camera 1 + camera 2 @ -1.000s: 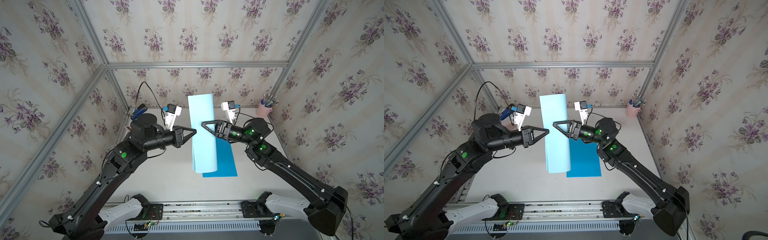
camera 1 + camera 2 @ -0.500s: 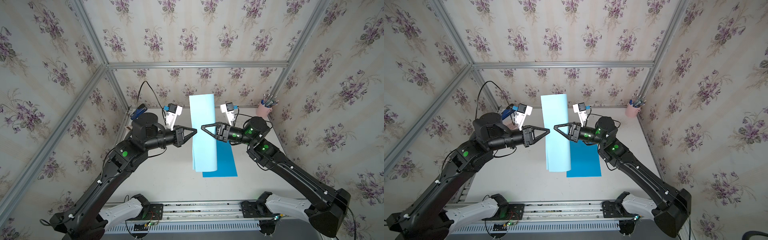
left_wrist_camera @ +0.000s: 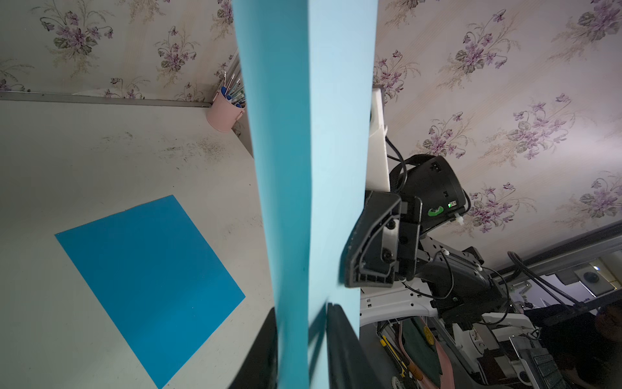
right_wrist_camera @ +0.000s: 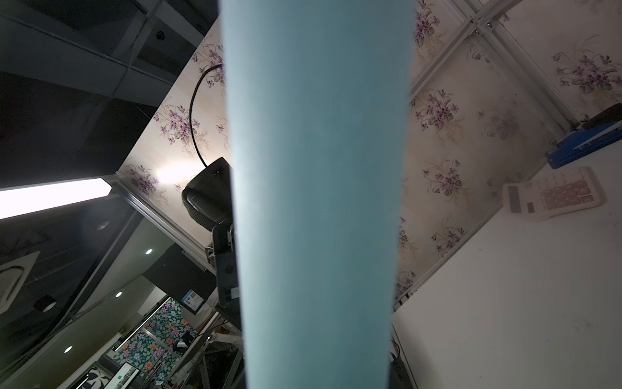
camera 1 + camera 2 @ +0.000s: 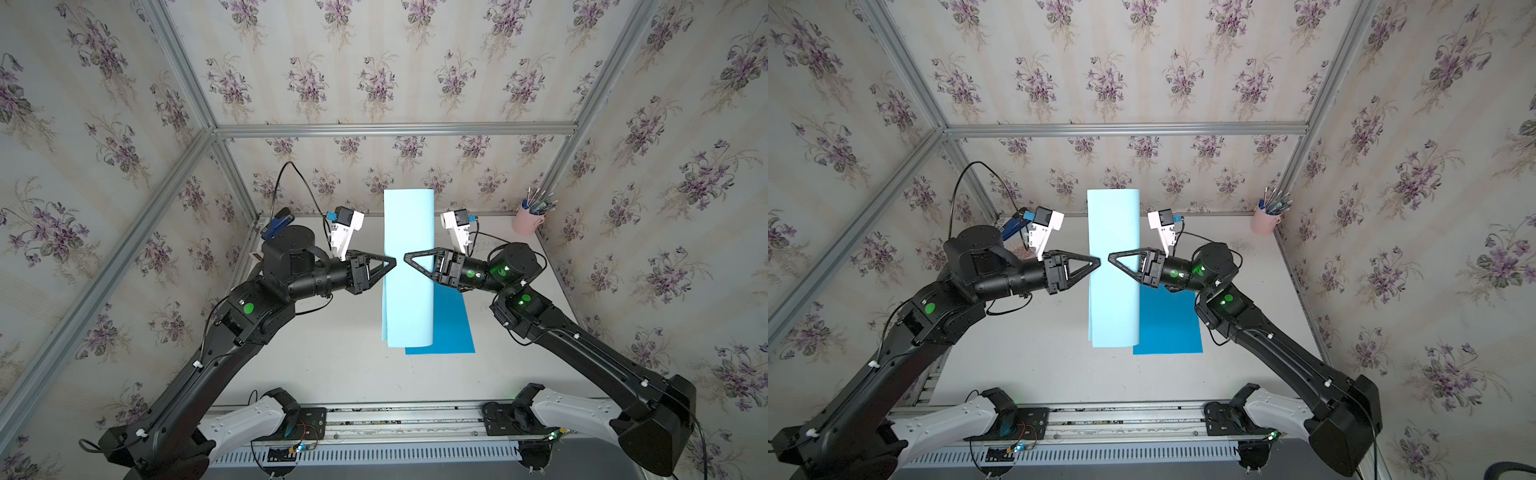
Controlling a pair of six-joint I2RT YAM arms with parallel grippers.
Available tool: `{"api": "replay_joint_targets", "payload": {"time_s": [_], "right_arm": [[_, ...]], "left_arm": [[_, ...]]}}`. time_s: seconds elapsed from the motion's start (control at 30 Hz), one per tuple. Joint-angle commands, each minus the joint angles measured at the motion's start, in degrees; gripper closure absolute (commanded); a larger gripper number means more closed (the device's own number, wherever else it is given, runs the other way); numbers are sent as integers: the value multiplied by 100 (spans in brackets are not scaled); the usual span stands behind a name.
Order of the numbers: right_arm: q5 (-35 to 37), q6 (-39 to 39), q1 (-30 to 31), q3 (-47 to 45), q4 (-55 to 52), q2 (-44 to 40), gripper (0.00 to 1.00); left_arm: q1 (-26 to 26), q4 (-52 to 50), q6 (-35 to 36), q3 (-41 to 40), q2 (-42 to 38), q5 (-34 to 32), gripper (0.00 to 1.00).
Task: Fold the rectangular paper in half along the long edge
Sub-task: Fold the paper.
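Observation:
The pale blue paper hangs upright in the air above the table, loosely doubled over with a rounded bend on its right side. My left gripper reaches its left edge. In the left wrist view the paper runs between the left gripper's jaws, which stand slightly apart and open, a gap beside one layer. My right gripper comes in from the right, closing on the paper, one finger flat against it. The paper hides the right gripper's fingers in the right wrist view.
A darker blue sheet lies flat on the white table under and right of the held paper. A pink cup of pens stands at the back right corner. A calculator and blue stapler sit back left.
The left gripper's jaws have parted from a shut grip on the paper's edge. The right gripper's jaws have narrowed onto the paper. The paper has barely shifted.

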Motion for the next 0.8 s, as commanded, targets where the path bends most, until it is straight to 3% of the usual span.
{"api": "replay_joint_targets", "payload": {"time_s": [0.0, 0.33, 0.77], "right_arm": [[122, 132, 0, -35, 343, -54, 70], [240, 95, 0, -20, 313, -85, 70], [488, 12, 26, -76, 251, -119, 70]], "left_arm": [[-4, 131, 18, 10, -1, 62, 76], [-1, 210, -21, -59, 22, 107, 86], [-1, 302, -105, -80, 71, 213, 77]]}}
